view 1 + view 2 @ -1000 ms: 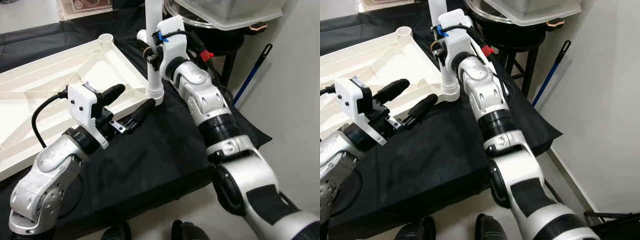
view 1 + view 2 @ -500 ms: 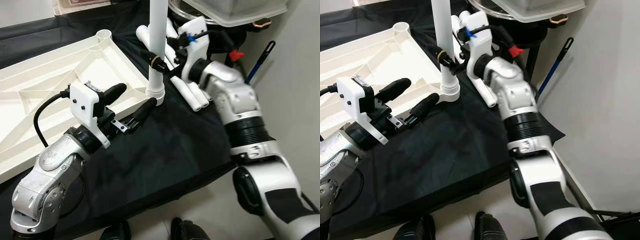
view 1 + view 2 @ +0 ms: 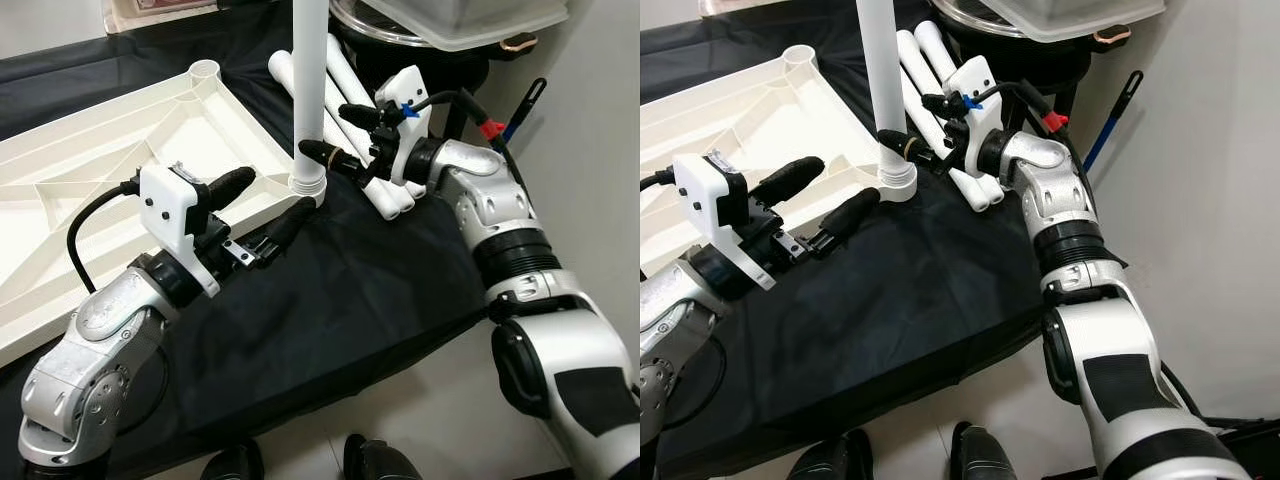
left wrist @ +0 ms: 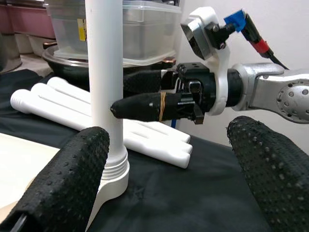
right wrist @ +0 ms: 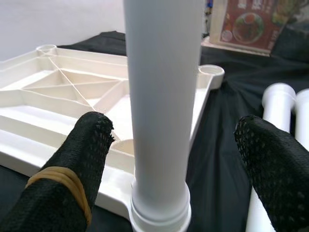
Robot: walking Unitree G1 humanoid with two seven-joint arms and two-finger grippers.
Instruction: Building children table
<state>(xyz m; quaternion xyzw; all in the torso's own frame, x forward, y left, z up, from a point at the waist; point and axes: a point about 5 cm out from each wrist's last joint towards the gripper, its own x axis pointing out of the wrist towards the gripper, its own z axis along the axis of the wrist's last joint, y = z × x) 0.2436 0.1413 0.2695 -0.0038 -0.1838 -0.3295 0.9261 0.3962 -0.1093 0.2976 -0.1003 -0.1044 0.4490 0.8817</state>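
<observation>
My left jaws (image 3: 268, 206) gaped empty beside the socket. The leg (image 3: 308, 90) stood upright in the tabletop's (image 3: 90, 170) near corner; my right jaws (image 3: 335, 132) straddled it, open, not gripping. I judged it needed squaring and pressing home. Beyond, spare legs (image 3: 352, 110) crowded the worktop (image 3: 330, 300) edge.

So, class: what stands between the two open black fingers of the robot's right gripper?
The upright white table leg, seated in the tabletop's corner socket, stands between the right gripper fingers, shown in the right wrist view.
</observation>
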